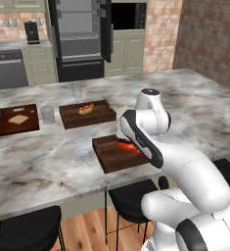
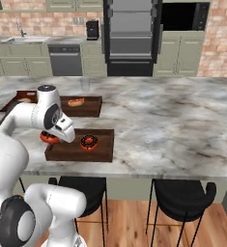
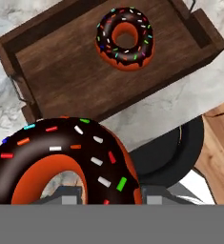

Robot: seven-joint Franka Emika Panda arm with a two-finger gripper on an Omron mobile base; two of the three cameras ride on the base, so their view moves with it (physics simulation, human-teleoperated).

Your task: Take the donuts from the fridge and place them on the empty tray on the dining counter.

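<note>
Risk: the held donut hangs at the near rim of the tray, partly over bare counter and, in the hand view, over the stool beyond the edge. Release here likely catches the rim, tips the donut out, or lets it roll off the counter. Pushing further in risks bumping the donut already lying flat inside.

Gripper pinches the near donut by its ring, jaws part closed around it. Wrist points down at the tray's left end; forearm reaches low across the counter edge, elbow raised. Fridge stands open behind. Second tray holds the hot dog.
</note>
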